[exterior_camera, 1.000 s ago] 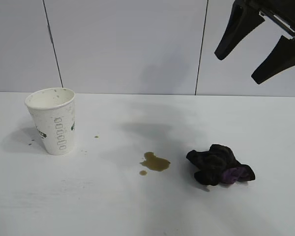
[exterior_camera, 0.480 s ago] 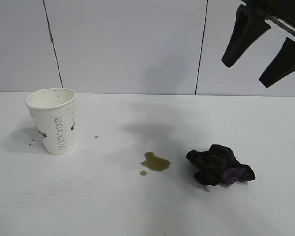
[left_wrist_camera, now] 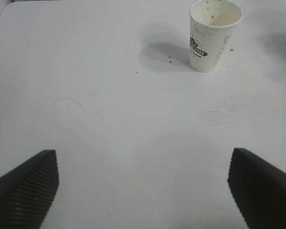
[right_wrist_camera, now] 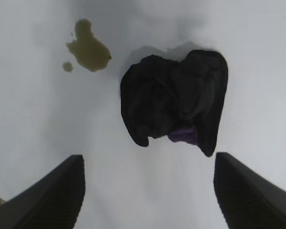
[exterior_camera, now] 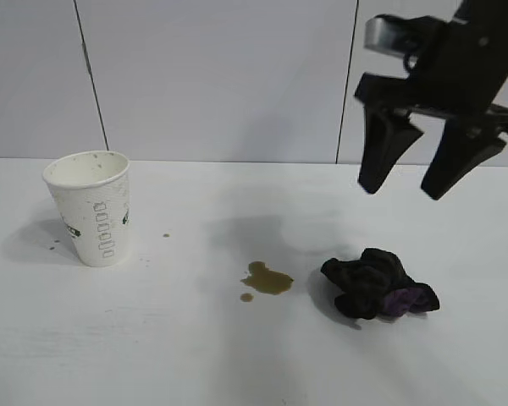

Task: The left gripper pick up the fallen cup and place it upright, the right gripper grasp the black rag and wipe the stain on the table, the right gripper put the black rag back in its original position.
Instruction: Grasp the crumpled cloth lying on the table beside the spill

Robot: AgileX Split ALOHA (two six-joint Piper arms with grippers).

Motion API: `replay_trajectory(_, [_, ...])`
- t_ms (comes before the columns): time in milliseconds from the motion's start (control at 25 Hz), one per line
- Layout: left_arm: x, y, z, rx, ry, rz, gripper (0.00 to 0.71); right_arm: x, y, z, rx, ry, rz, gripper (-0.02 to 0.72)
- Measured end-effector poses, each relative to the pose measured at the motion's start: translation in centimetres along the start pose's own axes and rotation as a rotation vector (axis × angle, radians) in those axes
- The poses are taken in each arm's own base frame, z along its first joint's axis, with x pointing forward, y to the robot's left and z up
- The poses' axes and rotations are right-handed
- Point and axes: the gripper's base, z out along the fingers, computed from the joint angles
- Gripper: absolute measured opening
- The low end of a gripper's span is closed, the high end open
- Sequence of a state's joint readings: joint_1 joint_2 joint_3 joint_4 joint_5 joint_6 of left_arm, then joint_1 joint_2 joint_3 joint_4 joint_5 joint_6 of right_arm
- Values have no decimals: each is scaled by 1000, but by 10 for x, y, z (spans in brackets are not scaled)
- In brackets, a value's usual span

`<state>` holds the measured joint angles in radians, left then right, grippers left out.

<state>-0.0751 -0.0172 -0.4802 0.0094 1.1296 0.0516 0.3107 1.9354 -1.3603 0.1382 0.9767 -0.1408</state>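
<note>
The white paper cup (exterior_camera: 91, 207) with its green logo stands upright at the left of the table (exterior_camera: 152, 338); the left wrist view shows the cup (left_wrist_camera: 213, 34) far off. My left gripper (left_wrist_camera: 144, 162) is open over bare tabletop, well away from the cup. An olive-brown stain (exterior_camera: 267, 279) with a small droplet lies mid-table. Just right of it sits the bunched black rag (exterior_camera: 378, 283) with a purple patch. My right gripper (exterior_camera: 402, 190) hangs open above the rag, fingers pointing down, nothing between them. In the right wrist view the rag (right_wrist_camera: 174, 100) and stain (right_wrist_camera: 88, 47) lie ahead of that gripper (right_wrist_camera: 148, 162).
A grey panelled wall (exterior_camera: 220, 76) closes off the back of the table. Tiny brown specks (exterior_camera: 165, 235) dot the surface near the cup.
The right gripper has come down and leftward from the upper right corner and now hangs over the rag. Cup, stain and rag have not moved.
</note>
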Motion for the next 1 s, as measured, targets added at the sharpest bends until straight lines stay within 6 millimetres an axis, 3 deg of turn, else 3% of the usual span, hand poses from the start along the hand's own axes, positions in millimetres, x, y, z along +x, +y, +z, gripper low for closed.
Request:
replay_trajectory(200, [0,0,0,0,0,0,695,-2,-5,36,-1,67,20,516])
replay_trajectory(480, [0,0,0,0,0,0,695,-6,-8,62,4,74,30,503])
replay_trajectory(520, [0,0,0,0,0,0,695,-6,-9,63,9,75,31,457])
replay_trajectory(600, [0,0,0,0,0,0,695,-6,-9,65,13,77,48,260])
replay_trajectory(640, [0,0,0,0,0,0,695,-6,-9,65,13,77,55,163])
replay_trajectory(680, [0,0,0,0,0,0,695,-7,-9,64,11,73,59,113])
replay_trajectory(800, [0,0,0,0,0,0,695,-8,-7,51,1,34,74,104])
replay_trajectory(1000, [0,0,0,0,0,0,695,-12,6,10,-80,-91,96,104])
